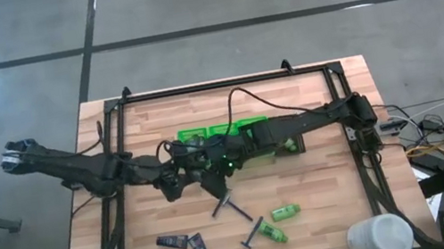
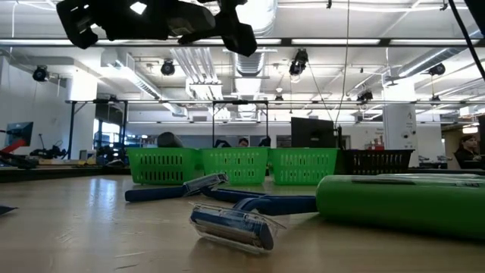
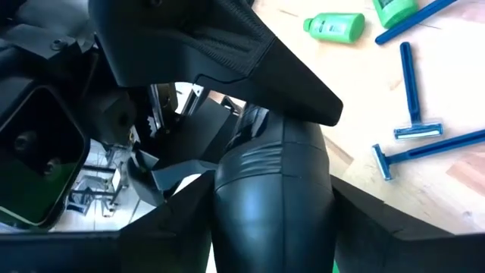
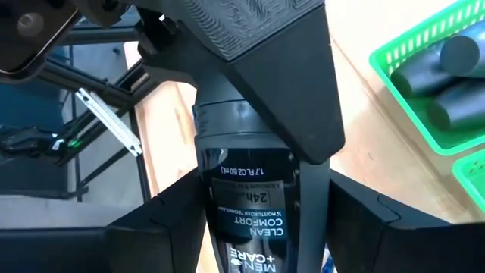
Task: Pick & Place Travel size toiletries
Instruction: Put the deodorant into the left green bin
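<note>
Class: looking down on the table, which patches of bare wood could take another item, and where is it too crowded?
Bare wood lies between the rear rail and the green tray, and along the table's right side. The front is crowded: two razors, two green mini bottles, two dark tubes. Both grippers fill the middle.

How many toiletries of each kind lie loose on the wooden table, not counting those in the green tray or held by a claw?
Blue razors: 3
Green mini bottles: 2
Dark flat tubes: 2
Total: 7
</note>
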